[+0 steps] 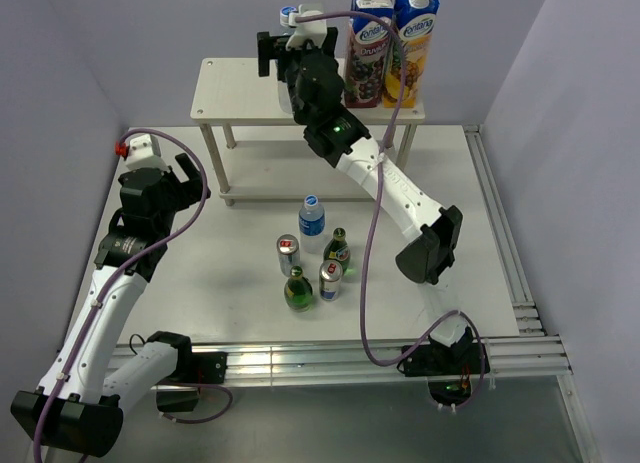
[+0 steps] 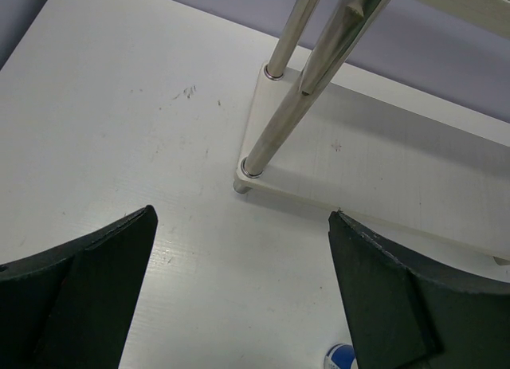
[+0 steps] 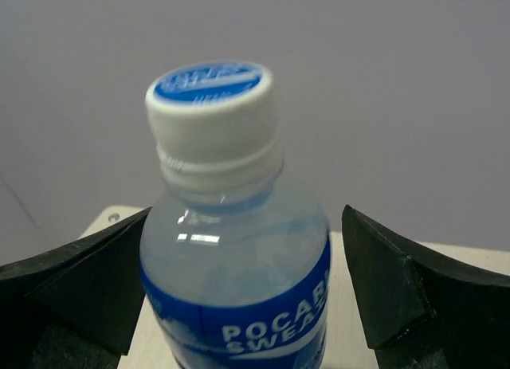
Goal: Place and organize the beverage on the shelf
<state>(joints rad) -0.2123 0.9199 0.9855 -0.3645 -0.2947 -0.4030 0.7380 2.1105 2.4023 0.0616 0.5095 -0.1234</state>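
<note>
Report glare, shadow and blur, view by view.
Top external: strong glare on the near silver metal rail. Left wrist: sharp; the cream two-tier shelf shadows its own lower board. Right wrist: small highlight on the clear blue-labelled plastic bottle; its cap slightly soft.

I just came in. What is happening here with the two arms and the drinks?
A Pocari Sweat bottle sits inside the right gripper at the top board of the shelf, where two juice cartons already stand. It is not gripped: the fingers are open. The left gripper hangs open near the shelf's lower corner, holding nothing. Five more drinks wait on the table.
</note>
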